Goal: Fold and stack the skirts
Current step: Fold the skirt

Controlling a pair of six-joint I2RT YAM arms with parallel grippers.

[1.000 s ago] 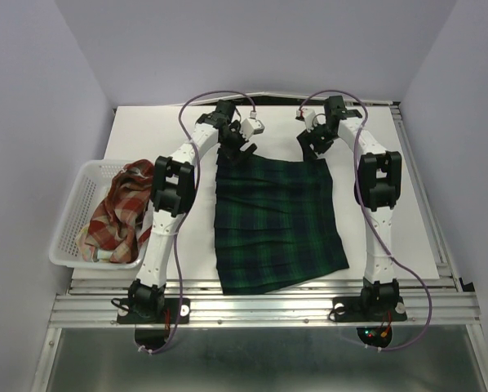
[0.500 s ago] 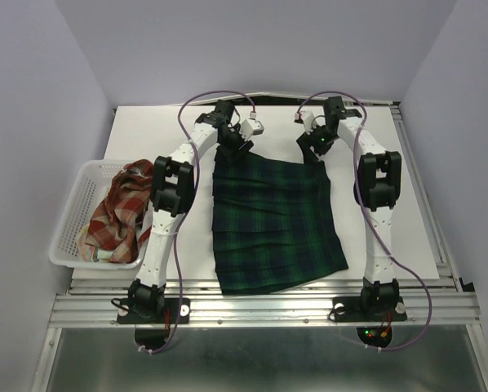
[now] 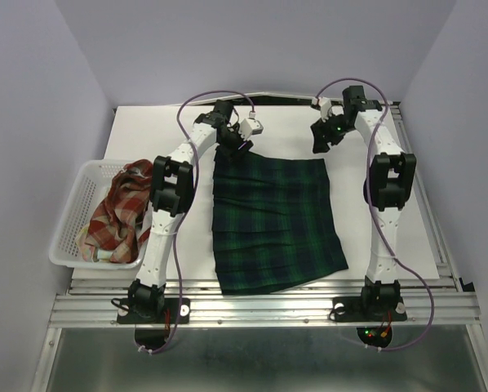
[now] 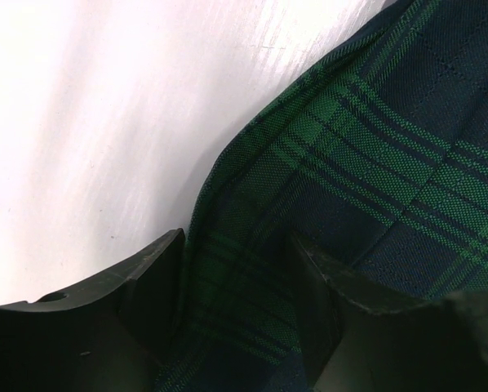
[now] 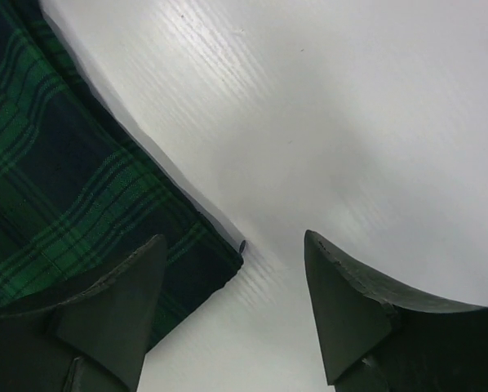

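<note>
The dark green-navy plaid skirt (image 3: pixel 277 220) lies spread flat on the white table, waistband at the far side. My left gripper (image 3: pixel 229 149) is down on its far left corner. In the left wrist view the gripper (image 4: pixel 236 245) is part open around a bunched fold of the plaid skirt (image 4: pixel 374 147), which fills the gap between the fingers. My right gripper (image 3: pixel 323 137) hangs open just past the far right corner. In the right wrist view that gripper (image 5: pixel 234 245) holds nothing; the skirt's corner (image 5: pixel 64 188) lies flat by its left finger. A red-and-cream plaid skirt (image 3: pixel 117 212) sits crumpled in the basket.
The white mesh basket (image 3: pixel 64 237) stands at the table's left edge, beside the left arm. Bare white table (image 3: pixel 391 237) shows to the right of the spread skirt and behind it. A metal rail (image 3: pixel 260 306) runs along the near edge.
The left gripper has partly closed at the skirt's far left corner. The right gripper has come off the far right corner and drawn back to the right, leaving that corner flat.
</note>
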